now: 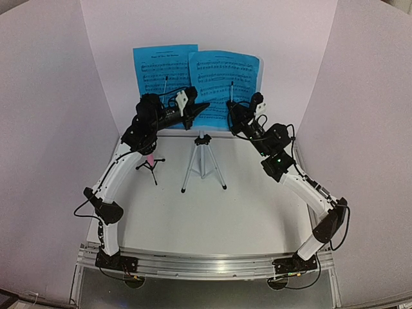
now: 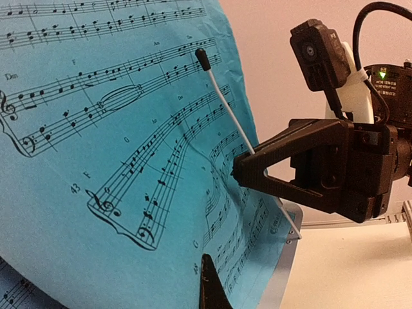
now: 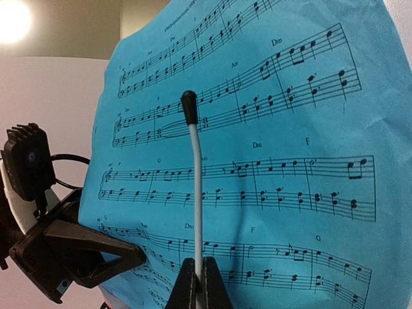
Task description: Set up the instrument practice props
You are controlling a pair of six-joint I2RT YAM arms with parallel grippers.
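Two fingers of the right gripper (image 3: pixel 198 271) pinched the white retaining wire (image 3: pixel 197 193) lying on the blue sheet (image 3: pixel 290 129); for the left gripper (image 1: pixel 205 107) beside it, the spread could not be told.

Two bright blue music sheets stand at twelve o'clock on one white surface (image 1: pixel 244 212): the left sheet (image 1: pixel 158 67) and the right sheet (image 1: pixel 225 74). Two wire page holders with black tips cross them, the left wire (image 1: pixel 167 85) and the right wire (image 1: pixel 230 90), one to each sheet. One pale grey stand desk (image 2: pixel 283 273) shows only as an edge behind the paper. One silver tripod (image 1: pixel 203 161) stands at the centre. One small black tripod (image 1: pixel 150 168) sits at its nine o'clock. Two robot arms, the left arm (image 1: pixel 119 177) and the right arm (image 1: pixel 306 187), carry one gripper each: the left gripper (image 1: pixel 206 106) and the right gripper (image 1: pixel 230 106).
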